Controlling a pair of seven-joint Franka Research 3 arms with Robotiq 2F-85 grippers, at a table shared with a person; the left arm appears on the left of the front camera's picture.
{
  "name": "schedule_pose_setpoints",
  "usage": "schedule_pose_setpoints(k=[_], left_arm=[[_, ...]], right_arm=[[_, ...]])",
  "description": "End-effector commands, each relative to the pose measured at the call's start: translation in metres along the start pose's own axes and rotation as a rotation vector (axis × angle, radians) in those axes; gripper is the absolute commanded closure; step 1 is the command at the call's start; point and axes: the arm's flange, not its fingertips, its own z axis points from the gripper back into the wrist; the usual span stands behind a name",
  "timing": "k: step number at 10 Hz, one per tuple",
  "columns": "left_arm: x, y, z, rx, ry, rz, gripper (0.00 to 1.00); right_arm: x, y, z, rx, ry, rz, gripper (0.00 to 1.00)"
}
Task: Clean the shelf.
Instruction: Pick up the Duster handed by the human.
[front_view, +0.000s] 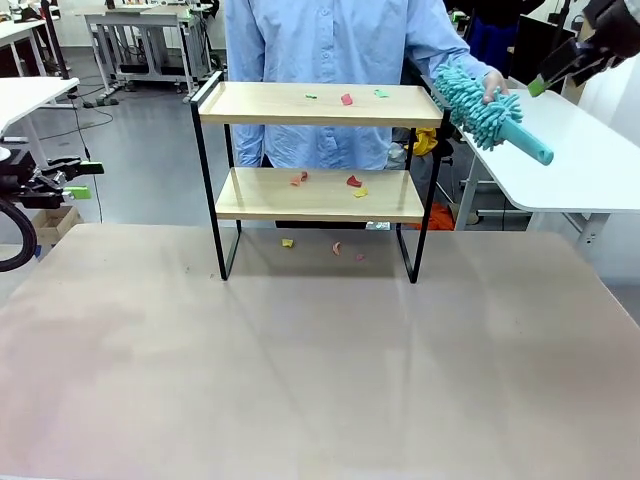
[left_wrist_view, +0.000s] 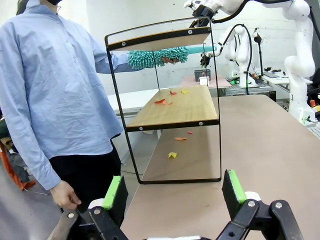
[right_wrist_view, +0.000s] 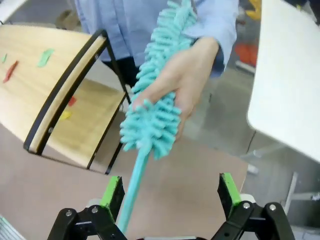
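Person's hand (right_wrist_view: 185, 85) holds teal duster (right_wrist_view: 155, 115) right of shelf (front_view: 320, 195), its handle toward wide-spread right gripper (right_wrist_view: 170, 187); left gripper (left_wrist_view: 174, 186) wide, empty

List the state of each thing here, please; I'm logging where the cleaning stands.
shelf: upright on the table, littered on both boards.
paper scraps: loose on both boards and on the table beneath.
duster: held at its fluffy head by the person's hand, handle towards the right gripper.
left gripper: fingers open, empty.
right gripper: fingers open, duster handle not gripped.
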Motion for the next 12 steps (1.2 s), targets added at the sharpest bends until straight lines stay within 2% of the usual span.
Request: schedule_pose_setpoints(k=[1,3,7,12], left_arm=[[0.004,0.000,-0.001,-0.001,0.001,-0.004,0.00],[0.004,0.000,-0.001,-0.001,0.001,-0.004,0.00],[0.004,0.000,-0.001,-0.001,0.001,-0.004,0.00],[0.004,0.000,-0.001,-0.001,0.001,-0.004,0.00]], right_arm=[[-0.004,0.025,0.001,0.011,0.066,-0.022,0.00],[-0.014,0.036,0.001,0.007,0.083,-0.017,0.00],[-0.037,0.052,-0.017,-0.095,0.079,-0.053,0.00],[-0.049,0.058,-0.040,-0.084,0.105,-0.123,0.00]])
